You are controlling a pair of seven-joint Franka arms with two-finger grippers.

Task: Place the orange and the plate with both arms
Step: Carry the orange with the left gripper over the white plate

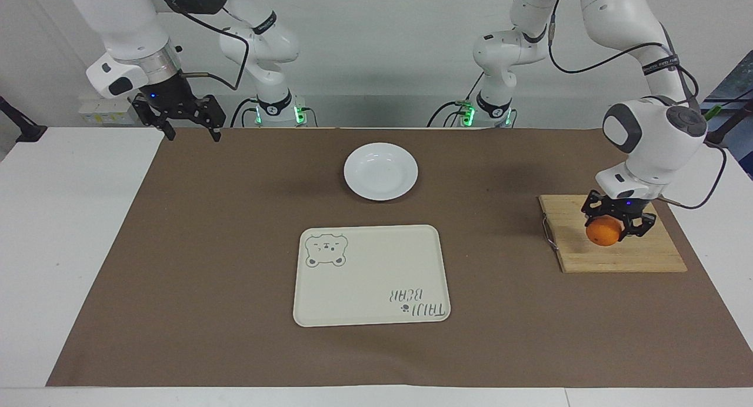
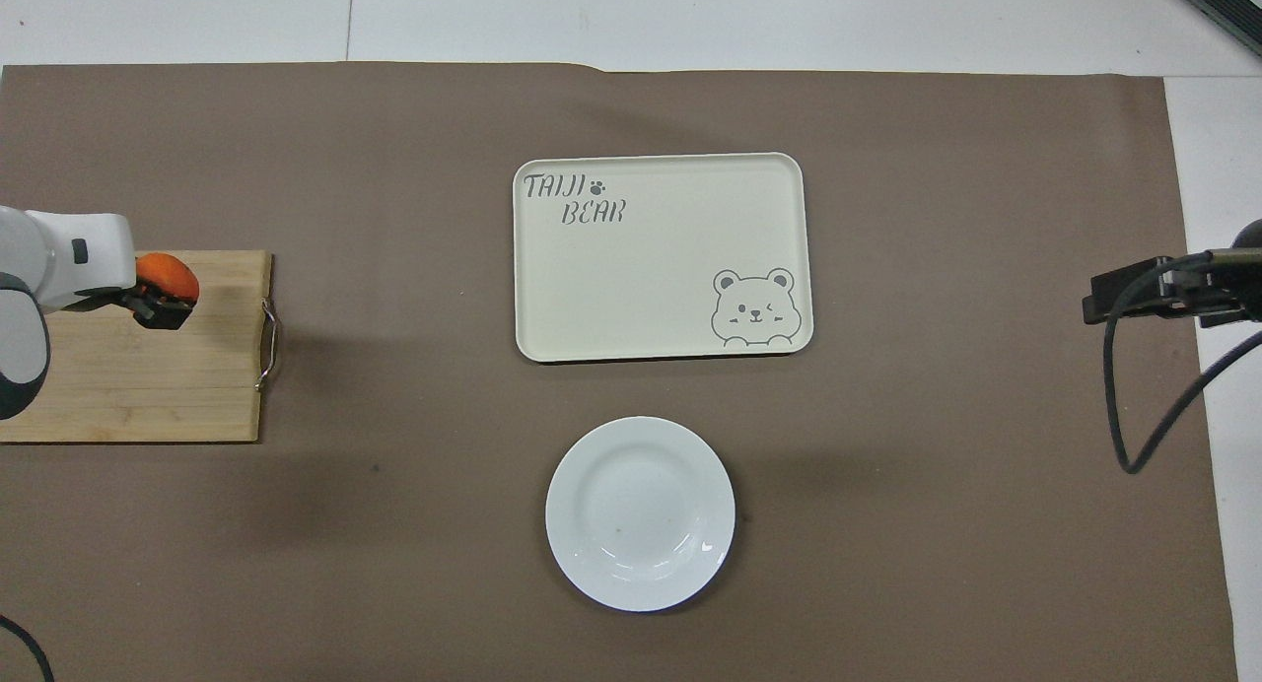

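A: Where is the orange (image 1: 602, 232)?

B: Clamped between the fingers of the left end effector (image 1: 615, 220), lifted just clear of the wooden cutting board (image 1: 617, 255) and over it. The board lies toward the left arm's end of the worktop (image 1: 76, 219), well apart from the cream bear tray (image 1: 376, 274).

A: And the plate (image 1: 380, 171)?

B: It sits flat on the brown mat (image 1: 235, 248), nearer to the robots than the tray and close beside it. Nothing is on it, and nothing is on the tray.

A: What about the other arm?

B: The right end effector (image 1: 187, 124) waits in the air over the middle of the mat's side edge at the right arm's end, well apart from the tray. Its fingers stand apart and hold nothing.

A: Is the overhead view in agreement?

B: Yes. The orange (image 2: 168, 276) shows over the board's (image 2: 138, 386) edge farther from the robots, with the plate (image 2: 639, 512) nearer to the robots than the tray (image 2: 661, 258).
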